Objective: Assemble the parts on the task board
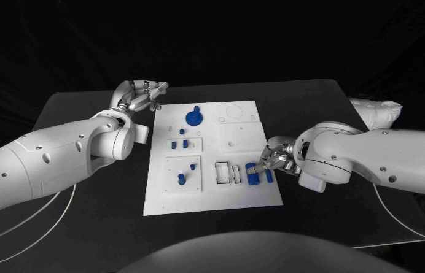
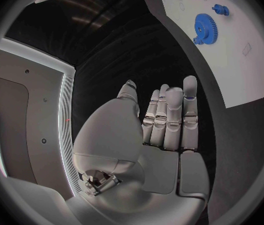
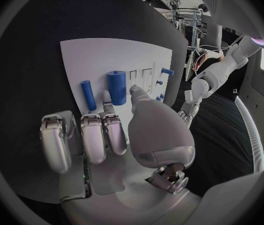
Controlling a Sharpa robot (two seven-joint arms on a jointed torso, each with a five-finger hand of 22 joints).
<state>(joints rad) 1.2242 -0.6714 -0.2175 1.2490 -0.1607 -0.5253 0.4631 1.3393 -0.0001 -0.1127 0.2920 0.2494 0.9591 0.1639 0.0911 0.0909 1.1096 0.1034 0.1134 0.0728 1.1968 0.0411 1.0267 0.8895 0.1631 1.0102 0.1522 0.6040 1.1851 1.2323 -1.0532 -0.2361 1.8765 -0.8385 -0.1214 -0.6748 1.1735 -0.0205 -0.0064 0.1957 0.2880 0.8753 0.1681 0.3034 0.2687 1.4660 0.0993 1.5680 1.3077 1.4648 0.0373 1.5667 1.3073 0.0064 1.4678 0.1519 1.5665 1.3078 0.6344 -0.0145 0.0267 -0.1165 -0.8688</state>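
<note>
bench [image 1: 97, 224]: black, dark surface seen round the plate on every side | task board [image 1: 226, 196]: white plate laid flat at the middle of the bench, long side running away from the robot | white cable [image 1: 35, 221]: laid on the bench near its left edge
</note>
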